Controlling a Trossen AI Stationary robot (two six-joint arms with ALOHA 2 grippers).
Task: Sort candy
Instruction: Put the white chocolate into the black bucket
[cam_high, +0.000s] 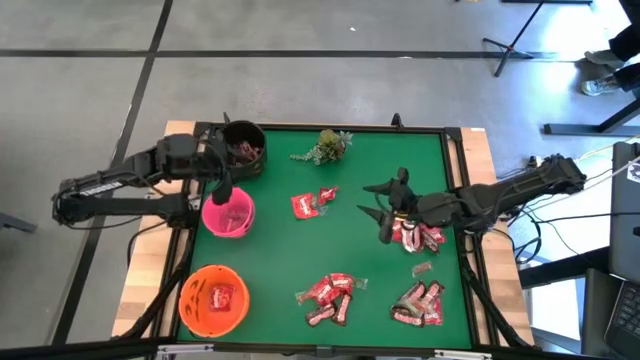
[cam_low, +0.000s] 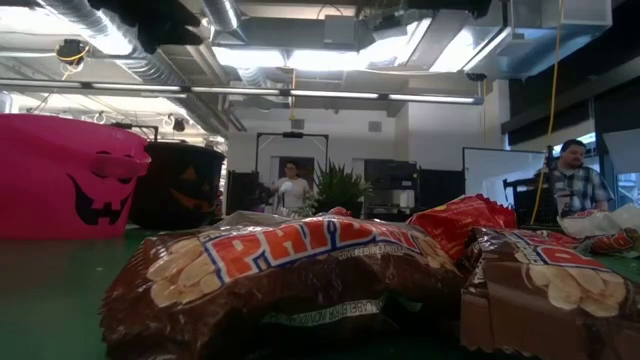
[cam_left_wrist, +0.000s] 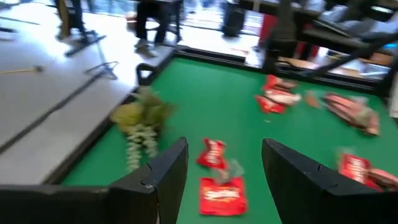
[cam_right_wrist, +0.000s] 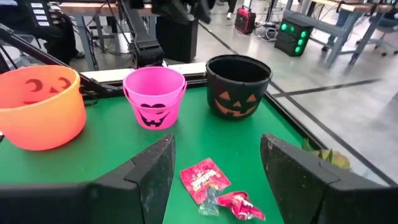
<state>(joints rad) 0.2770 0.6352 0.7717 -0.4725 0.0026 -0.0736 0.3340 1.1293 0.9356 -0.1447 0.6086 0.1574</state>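
The left hand (cam_high: 222, 190) hangs open over the pink bucket (cam_high: 229, 214) at the counter's (cam_high: 280, 255) left edge. The right hand (cam_high: 385, 212) reaches in from the right edge, open, empty, beside candy (cam_high: 416, 236).

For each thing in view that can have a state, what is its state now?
Left gripper: open, empty, above the pink bucket.
Right gripper: open, empty, over red packets.
Pink bucket: upright, contents unclear.
Black bucket: upright, holds some candy.
Orange bucket: upright, holds a red packet.
Loose candy: still lying on the green mat.
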